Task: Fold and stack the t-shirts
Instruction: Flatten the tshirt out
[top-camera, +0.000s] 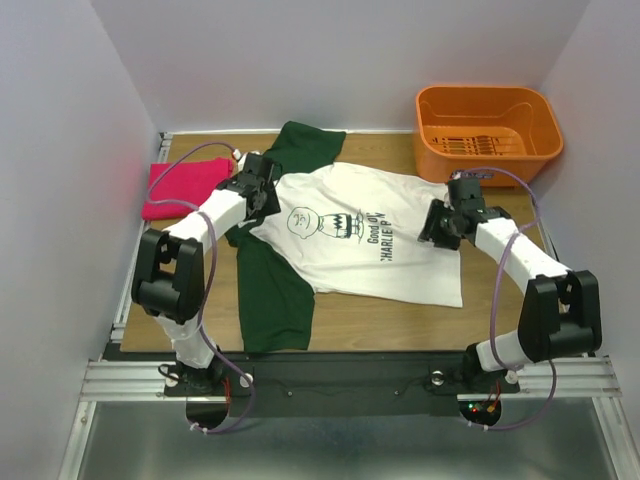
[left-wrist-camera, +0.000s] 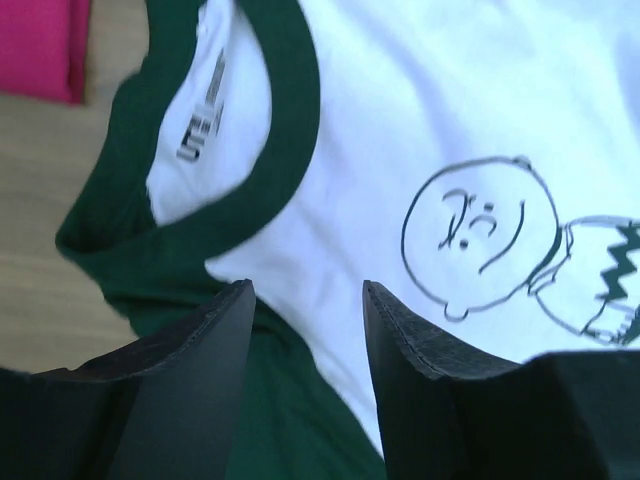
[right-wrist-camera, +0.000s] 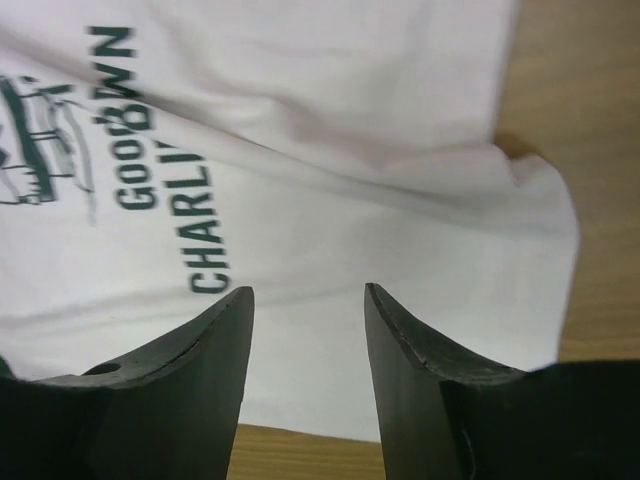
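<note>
Pink shirt (left-wrist-camera: 40, 45) cut off by left wrist view's edge; white shirt (left-wrist-camera: 400, 100) neck label (left-wrist-camera: 200, 120) blurred, unreadable.

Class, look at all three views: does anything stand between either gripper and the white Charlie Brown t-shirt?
Nothing visible does. The left gripper hangs open over the white t-shirt near its collar, and the right gripper hangs open over its hem end.

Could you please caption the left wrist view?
Open left gripper over the white tee, near its green collar and cartoon face.
</note>
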